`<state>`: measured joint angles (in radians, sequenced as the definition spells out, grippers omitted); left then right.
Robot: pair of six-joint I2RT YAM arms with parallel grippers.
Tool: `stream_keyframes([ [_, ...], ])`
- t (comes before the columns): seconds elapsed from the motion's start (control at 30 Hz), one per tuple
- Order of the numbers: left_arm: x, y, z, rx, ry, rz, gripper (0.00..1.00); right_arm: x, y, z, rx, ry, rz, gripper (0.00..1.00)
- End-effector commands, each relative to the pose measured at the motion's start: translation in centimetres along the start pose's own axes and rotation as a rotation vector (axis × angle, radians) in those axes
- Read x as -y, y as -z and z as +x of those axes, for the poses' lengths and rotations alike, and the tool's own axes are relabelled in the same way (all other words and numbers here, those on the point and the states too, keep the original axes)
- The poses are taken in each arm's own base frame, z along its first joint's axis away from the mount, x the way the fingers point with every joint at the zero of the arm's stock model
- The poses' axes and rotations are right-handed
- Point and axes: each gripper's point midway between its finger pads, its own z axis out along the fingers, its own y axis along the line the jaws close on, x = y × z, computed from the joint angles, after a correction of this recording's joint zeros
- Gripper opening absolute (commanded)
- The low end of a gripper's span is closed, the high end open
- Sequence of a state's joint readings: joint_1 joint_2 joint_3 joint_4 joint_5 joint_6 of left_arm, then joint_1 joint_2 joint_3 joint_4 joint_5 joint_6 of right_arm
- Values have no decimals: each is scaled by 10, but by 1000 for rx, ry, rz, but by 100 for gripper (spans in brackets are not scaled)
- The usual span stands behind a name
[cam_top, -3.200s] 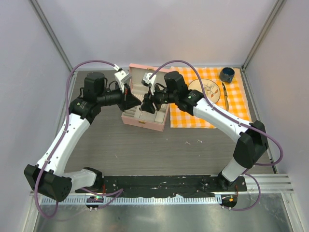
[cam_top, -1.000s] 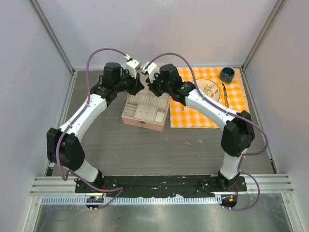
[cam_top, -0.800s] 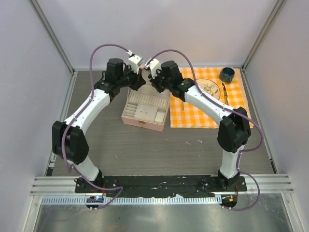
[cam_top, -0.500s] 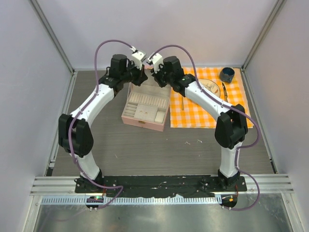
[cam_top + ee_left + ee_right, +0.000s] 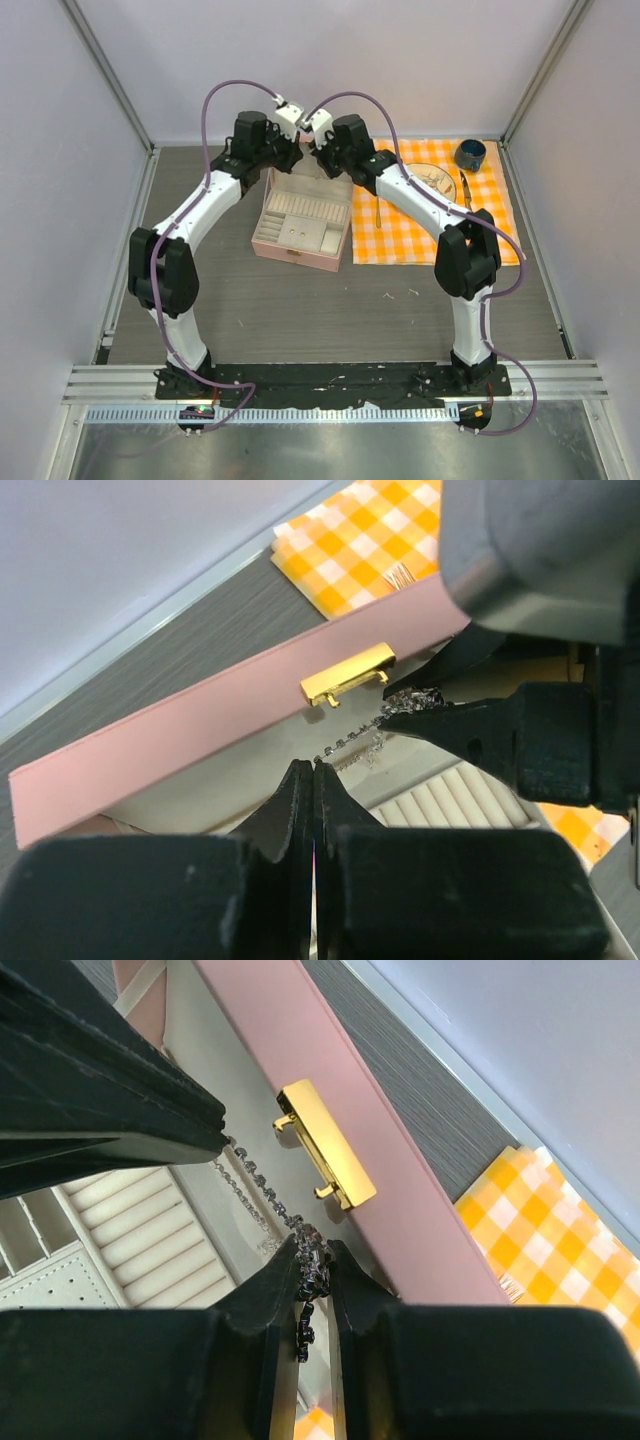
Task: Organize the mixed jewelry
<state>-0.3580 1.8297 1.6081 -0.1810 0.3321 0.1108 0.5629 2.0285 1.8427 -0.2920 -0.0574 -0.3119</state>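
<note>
Top: left pincer (image 5: 291,118), right pincer (image 5: 317,125) tip to tip above open pink case (image 5: 298,258), equally near.
Left wrist: left pincer clamped on chain (image 5: 352,742) end, span running up-right.
Right wrist: right pincer nips bunched far end.

Tip-to-tip: left gripper (image 5: 313,766) against right gripper (image 5: 315,1252), chain (image 5: 350,742) strung between. Pink lid (image 5: 180,750) with gold clasp (image 5: 347,675) just beyond fingertips. Free room behind each wrist.

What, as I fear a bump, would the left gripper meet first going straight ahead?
Probably the pink case's open lid, left of its gold clasp; the left gripper, shut on the chain, faces it. Depth unclear.
</note>
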Motion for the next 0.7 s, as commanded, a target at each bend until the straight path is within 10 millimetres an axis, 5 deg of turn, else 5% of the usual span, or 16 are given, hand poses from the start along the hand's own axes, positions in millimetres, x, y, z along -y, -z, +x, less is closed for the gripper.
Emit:
stream_keyframes([
  [0.0, -21, 1, -36, 103, -58, -92, 0, 17, 7, -33, 72, -3, 53, 1],
  [0.67, -34, -7, -31, 119, -66, -163, 0, 28, 4, -30, 52, -1, 113, 1],
])
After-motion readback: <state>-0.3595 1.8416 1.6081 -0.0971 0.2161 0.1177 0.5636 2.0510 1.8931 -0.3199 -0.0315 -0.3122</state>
